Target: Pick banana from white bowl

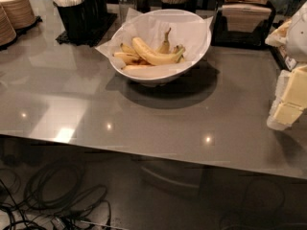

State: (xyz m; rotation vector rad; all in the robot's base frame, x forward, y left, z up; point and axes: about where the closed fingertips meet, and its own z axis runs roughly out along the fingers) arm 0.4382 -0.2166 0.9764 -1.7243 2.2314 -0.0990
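The white bowl [144,75], lined with white paper [189,30], stands on the grey table at the back centre. Inside it the banana [153,54], long, plump and clean yellow, lies across the middle with its greenish stem end to the right. Thinner, smaller bananas [125,57] lie beside and behind it. My gripper [288,102], white with pale yellow parts, hangs at the right edge of the view, above the table. It is well to the right of the bowl and lower in the frame, touching nothing.
Stacked tan paper bowls [14,11] stand at the back left. A black caddy with white cutlery [79,13] stands left of the bowl, and a napkin holder [244,13] behind it to the right. Cables [57,195] lie on the floor below the table's front edge.
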